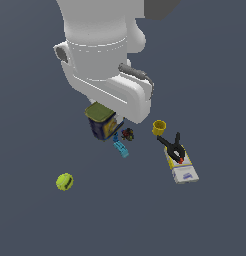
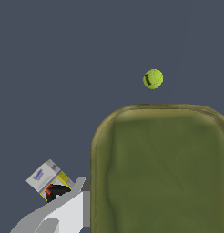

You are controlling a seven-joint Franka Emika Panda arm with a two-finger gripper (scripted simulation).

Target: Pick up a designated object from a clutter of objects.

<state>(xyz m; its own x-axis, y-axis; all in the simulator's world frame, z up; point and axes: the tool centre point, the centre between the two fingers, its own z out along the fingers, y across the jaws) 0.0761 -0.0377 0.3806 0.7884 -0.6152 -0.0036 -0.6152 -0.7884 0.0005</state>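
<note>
The designated can [image 1: 101, 121] has an olive-green top and dark blue sides with a yellow label. It is held in the air above the clutter, partly under my white hand [image 1: 126, 96]. In the wrist view its green top [image 2: 161, 170] fills much of the picture, very close to the camera. One grey-white finger [image 2: 68, 210] lies right beside the can's edge. The other finger is hidden. The jaws hold the can. In the exterior view the fingertips are hidden behind the hand and the can.
A yellow cup [image 1: 159, 127], a black clamp [image 1: 174, 147] on a white-yellow flat box [image 1: 182, 169], a light blue piece [image 1: 121, 148] and a tiny dark object [image 1: 127, 133] lie to the can's right in the exterior view. A tennis ball [image 1: 64, 181] lies apart, and also shows in the wrist view [image 2: 153, 78].
</note>
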